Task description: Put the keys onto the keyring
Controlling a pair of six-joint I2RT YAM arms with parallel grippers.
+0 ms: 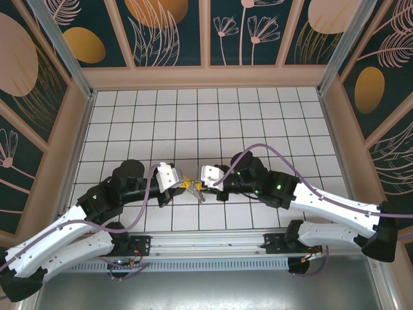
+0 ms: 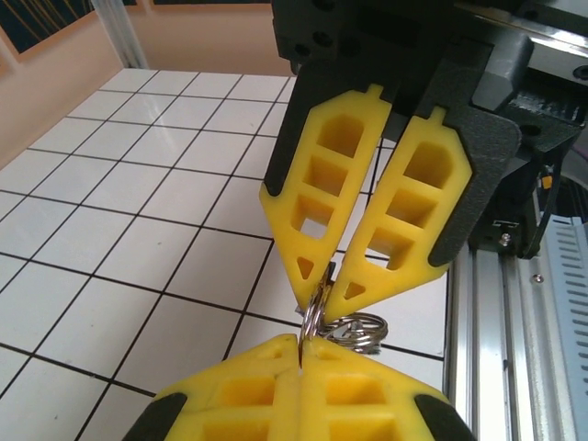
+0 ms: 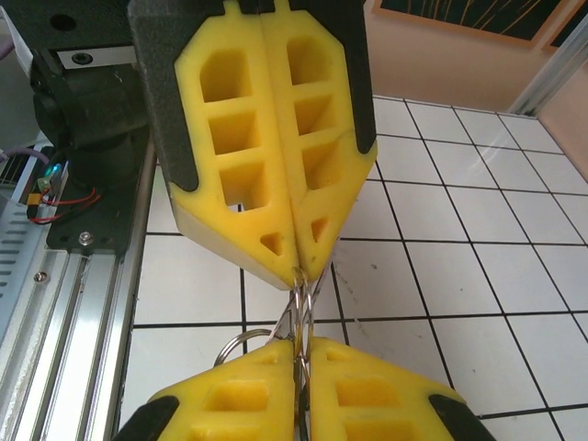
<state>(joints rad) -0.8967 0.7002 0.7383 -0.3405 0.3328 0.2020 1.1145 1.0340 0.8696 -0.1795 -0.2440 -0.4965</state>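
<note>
Above the table (image 1: 213, 129), left gripper (image 2: 301, 345) and right gripper (image 2: 320, 296) each pinch what looks like a silvery keyring (image 2: 354, 331) tip to tip — an uneven pull could bend it or slip it free.

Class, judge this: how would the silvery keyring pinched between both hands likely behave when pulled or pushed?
The keyring looks like thin bare wire, so it is probably stiff yet springy, and light. Its smooth shine suggests it could slip from the left hand and right hand pinching it edge-on.
</note>
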